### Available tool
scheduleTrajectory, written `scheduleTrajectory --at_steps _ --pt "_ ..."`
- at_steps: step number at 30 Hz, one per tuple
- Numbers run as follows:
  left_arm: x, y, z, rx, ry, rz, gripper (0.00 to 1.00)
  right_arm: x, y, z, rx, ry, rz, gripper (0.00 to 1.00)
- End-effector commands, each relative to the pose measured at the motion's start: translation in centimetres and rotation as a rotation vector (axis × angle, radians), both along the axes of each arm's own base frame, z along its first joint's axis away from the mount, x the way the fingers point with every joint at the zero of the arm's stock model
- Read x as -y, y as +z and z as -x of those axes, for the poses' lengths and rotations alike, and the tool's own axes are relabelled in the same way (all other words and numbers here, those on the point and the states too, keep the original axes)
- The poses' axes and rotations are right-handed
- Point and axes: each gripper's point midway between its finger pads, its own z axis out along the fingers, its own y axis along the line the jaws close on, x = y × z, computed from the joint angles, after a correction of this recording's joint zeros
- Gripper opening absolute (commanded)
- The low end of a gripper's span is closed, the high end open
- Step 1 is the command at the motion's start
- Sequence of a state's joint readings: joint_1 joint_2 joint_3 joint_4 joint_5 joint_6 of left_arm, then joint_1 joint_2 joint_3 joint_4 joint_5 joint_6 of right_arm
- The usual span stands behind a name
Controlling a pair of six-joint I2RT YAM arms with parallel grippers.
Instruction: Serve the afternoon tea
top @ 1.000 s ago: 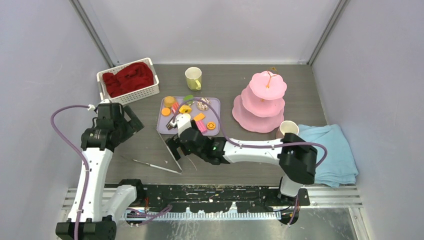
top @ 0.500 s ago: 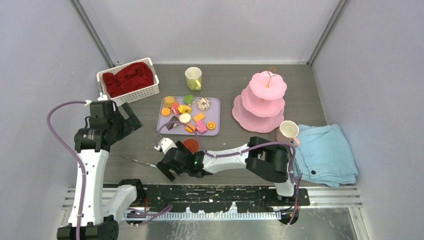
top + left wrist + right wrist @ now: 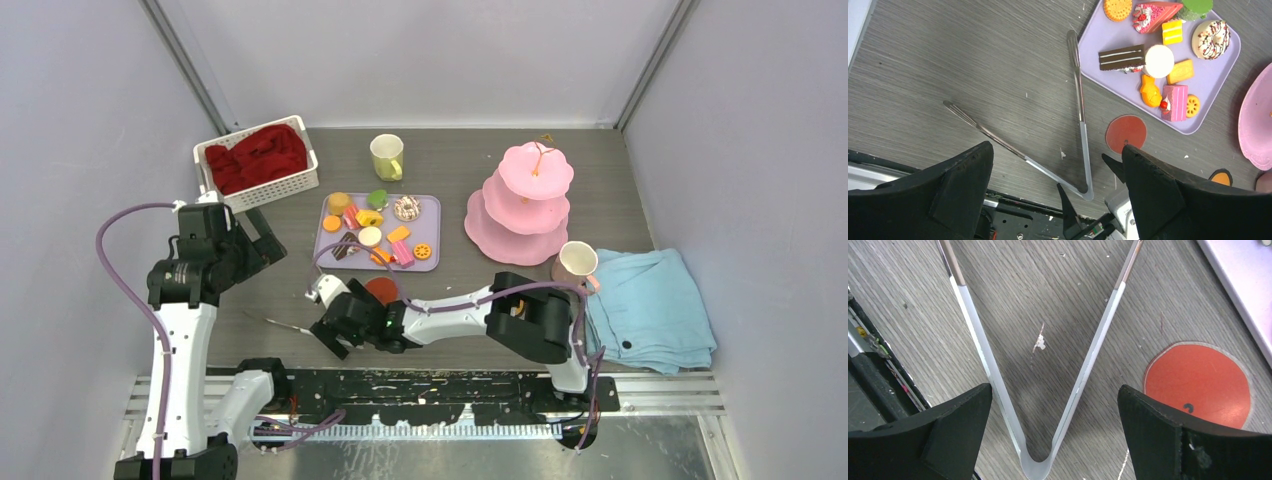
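Observation:
Small toy pastries lie on a purple tray, also in the left wrist view. The pink three-tier stand is at the right, a pale yellow-green mug behind the tray, and a pink mug by the stand. Metal tongs lie open in a V on the table. My right gripper is open, low over the tongs' bend, with one finger on each side, not touching. My left gripper is open and empty, raised left of the tray.
A white basket of red cloth stands at the back left. A folded light-blue towel lies at the right. A red disc lies on the table near the tray's front edge. The black rail runs along the near edge.
My right arm swung from the tray's front edge down and left to the tongs' bend near the table edge, then held. My left arm barely moved.

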State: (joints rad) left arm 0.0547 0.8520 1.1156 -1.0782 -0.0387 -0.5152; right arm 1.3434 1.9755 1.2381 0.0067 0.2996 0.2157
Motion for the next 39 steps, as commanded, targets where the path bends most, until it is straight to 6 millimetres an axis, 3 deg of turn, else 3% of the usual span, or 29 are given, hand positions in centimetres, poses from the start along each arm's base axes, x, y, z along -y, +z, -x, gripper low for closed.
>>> scheduleTrajectory --at_steps 1,12,29,31,39 --pt "0.5 0.3 0.1 0.026 -0.029 0.019 0.99 -2.1 1.7 -0.5 0.020 0.000 -0.080 1.00" --pt "1.0 -0.3 0.0 0.013 -0.041 0.045 0.99 -3.0 -0.4 -1.1 0.063 0.008 -0.086 1.00" --pt "1.7 -1.2 -0.1 0.001 -0.044 0.089 0.99 -4.2 -1.9 -2.9 0.179 -0.006 -0.076 0.99" --pt "1.7 -1.4 0.0 -0.004 -0.044 0.092 0.99 -4.2 -1.9 -2.9 0.180 -0.003 -0.083 0.93" --pt "1.7 -1.6 0.1 -0.004 -0.040 0.092 0.99 -4.0 -1.0 -2.7 0.178 -0.005 -0.112 0.43"
